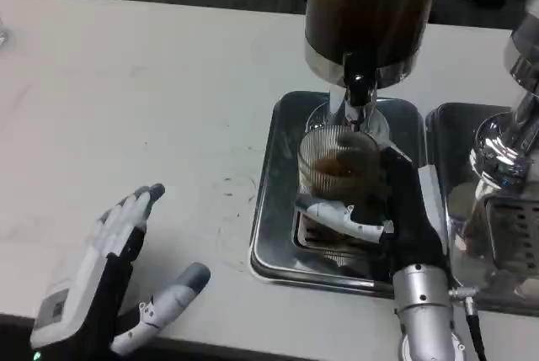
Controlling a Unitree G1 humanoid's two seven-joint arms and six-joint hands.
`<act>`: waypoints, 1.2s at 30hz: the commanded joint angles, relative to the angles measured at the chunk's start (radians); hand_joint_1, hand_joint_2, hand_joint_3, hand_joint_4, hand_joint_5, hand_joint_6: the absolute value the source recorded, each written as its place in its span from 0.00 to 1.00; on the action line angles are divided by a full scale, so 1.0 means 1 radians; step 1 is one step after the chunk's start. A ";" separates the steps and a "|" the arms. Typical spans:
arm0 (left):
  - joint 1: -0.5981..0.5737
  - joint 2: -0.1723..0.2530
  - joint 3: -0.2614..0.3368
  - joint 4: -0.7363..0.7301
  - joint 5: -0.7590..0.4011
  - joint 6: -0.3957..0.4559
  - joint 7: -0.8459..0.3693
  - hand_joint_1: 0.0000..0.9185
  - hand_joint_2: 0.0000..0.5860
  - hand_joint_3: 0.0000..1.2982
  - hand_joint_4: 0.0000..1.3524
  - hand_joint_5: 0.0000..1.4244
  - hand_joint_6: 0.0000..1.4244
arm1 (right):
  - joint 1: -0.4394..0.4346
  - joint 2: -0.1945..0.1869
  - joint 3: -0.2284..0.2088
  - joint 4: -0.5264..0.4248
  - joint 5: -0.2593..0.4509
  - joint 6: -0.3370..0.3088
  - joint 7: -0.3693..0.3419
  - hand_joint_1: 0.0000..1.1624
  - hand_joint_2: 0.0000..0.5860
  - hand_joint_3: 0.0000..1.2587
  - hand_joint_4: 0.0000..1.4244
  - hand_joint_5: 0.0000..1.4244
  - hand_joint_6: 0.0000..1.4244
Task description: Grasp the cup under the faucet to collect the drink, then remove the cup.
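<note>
dispenser [370, 7] top cropped, cup [338, 163] blurred

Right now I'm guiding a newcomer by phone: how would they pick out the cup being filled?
Find the tall dark drink dispenser at the far edge of the white table. Below its faucet lies a steel tray, and the cup stands on it, gripped by the right hand. It is the only clear ribbed glass, with brown drink inside.

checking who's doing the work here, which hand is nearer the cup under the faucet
Right. The right hand is wrapped around the cup on the drip tray. The left hand hovers open above the table, well off to the cup's left.
</note>
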 commanded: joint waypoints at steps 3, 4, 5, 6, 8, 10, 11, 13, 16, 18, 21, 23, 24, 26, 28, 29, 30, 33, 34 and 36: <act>-0.001 0.012 -0.011 -0.003 -0.010 0.003 -0.012 0.00 0.28 0.03 0.00 0.01 0.00 | 0.025 0.005 0.003 -0.008 -0.005 0.011 -0.008 0.95 0.25 0.53 0.49 0.51 0.49; -0.003 0.012 -0.013 -0.001 -0.010 0.002 -0.012 0.00 0.28 0.03 0.00 0.01 0.00 | 0.027 0.005 0.003 -0.012 -0.006 0.011 -0.010 0.95 0.25 0.54 0.50 0.51 0.50; -0.005 0.011 -0.014 -0.001 -0.010 0.002 -0.013 0.00 0.28 0.03 0.00 0.01 0.00 | 0.030 0.003 0.004 -0.017 -0.008 0.011 -0.013 0.95 0.25 0.55 0.50 0.52 0.51; -0.006 0.011 -0.015 0.000 -0.010 0.002 -0.013 0.00 0.28 0.03 0.00 0.01 0.00 | 0.032 0.002 0.003 -0.021 -0.010 0.010 -0.016 0.95 0.25 0.55 0.51 0.52 0.52; -0.008 0.011 -0.017 0.002 -0.011 0.002 -0.013 0.00 0.28 0.03 0.00 0.01 0.00 | 0.037 0.001 0.002 -0.029 -0.013 0.009 -0.023 0.95 0.24 0.56 0.52 0.53 0.52; -0.010 0.012 -0.020 0.002 -0.009 0.001 -0.013 0.00 0.28 0.03 0.00 0.01 0.00 | 0.047 0.000 0.001 -0.048 -0.017 0.005 -0.030 0.95 0.22 0.57 0.52 0.54 0.54; -0.011 0.013 -0.021 0.002 -0.009 0.001 -0.012 0.00 0.28 0.03 0.00 0.01 0.00 | 0.053 -0.001 0.001 -0.060 -0.020 0.003 -0.033 0.95 0.22 0.57 0.52 0.54 0.54; -0.013 0.014 -0.023 0.004 -0.009 0.000 -0.012 0.00 0.28 0.03 0.00 0.01 0.00 | 0.067 -0.005 0.002 -0.088 -0.029 0.001 -0.038 0.95 0.22 0.57 0.53 0.54 0.55; -0.016 0.016 -0.028 0.001 -0.008 -0.005 -0.012 0.00 0.28 0.03 0.00 0.01 0.00 | 0.092 -0.015 0.002 -0.141 -0.040 0.013 -0.030 0.95 0.22 0.58 0.54 0.55 0.55; -0.021 0.016 -0.034 0.003 -0.009 -0.006 -0.015 0.00 0.28 0.03 0.00 0.01 0.00 | 0.114 -0.025 0.005 -0.187 -0.051 0.025 -0.021 0.95 0.22 0.59 0.54 0.55 0.56; -0.030 0.017 -0.043 0.009 -0.010 -0.007 -0.019 0.00 0.28 0.03 0.00 0.01 0.00 | 0.131 -0.030 0.011 -0.223 -0.058 0.038 -0.016 0.95 0.22 0.60 0.54 0.56 0.57; -0.032 0.019 -0.046 0.010 -0.009 -0.008 -0.020 0.00 0.28 0.03 0.00 0.01 0.00 | 0.145 -0.030 0.012 -0.245 -0.050 0.046 -0.004 0.95 0.22 0.60 0.54 0.56 0.59; -0.034 0.020 -0.046 0.010 -0.008 -0.009 -0.020 0.00 0.28 0.03 0.00 0.01 0.00 | 0.150 -0.029 0.011 -0.254 -0.045 0.051 0.004 0.94 0.23 0.60 0.55 0.56 0.59; -0.036 0.021 -0.047 0.009 -0.006 -0.009 -0.018 0.00 0.28 0.03 0.00 0.01 0.00 | 0.171 -0.029 0.012 -0.283 -0.041 0.053 0.017 0.93 0.23 0.60 0.56 0.57 0.61; -0.039 0.023 -0.047 0.015 -0.008 -0.010 -0.020 0.00 0.28 0.03 0.00 0.01 0.00 | 0.194 -0.028 0.010 -0.311 -0.040 0.052 0.018 0.93 0.23 0.60 0.56 0.58 0.62; -0.040 0.023 -0.048 0.017 -0.009 -0.011 -0.020 0.00 0.28 0.03 0.00 0.01 0.00 | 0.201 -0.027 0.009 -0.319 -0.041 0.051 0.016 0.93 0.23 0.61 0.57 0.58 0.63; -0.042 0.023 -0.049 0.020 -0.010 -0.012 -0.020 0.00 0.28 0.03 0.00 0.01 0.00 | 0.206 -0.027 0.008 -0.325 -0.043 0.051 0.013 0.93 0.23 0.61 0.57 0.59 0.64; -0.045 0.022 -0.054 0.023 -0.007 -0.014 -0.019 0.00 0.28 0.03 0.00 0.01 0.00 | 0.219 -0.026 0.002 -0.345 -0.044 0.049 0.006 0.93 0.23 0.62 0.58 0.59 0.65; -0.046 0.022 -0.056 0.024 -0.006 -0.014 -0.018 0.00 0.28 0.03 0.00 0.01 0.00 | 0.224 -0.026 0.001 -0.354 -0.043 0.047 0.006 0.93 0.23 0.62 0.58 0.59 0.65; -0.047 0.024 -0.059 0.025 -0.005 -0.015 -0.016 0.00 0.28 0.03 0.00 0.01 0.00 | 0.238 -0.028 -0.001 -0.374 -0.042 0.045 0.010 0.92 0.23 0.63 0.58 0.60 0.66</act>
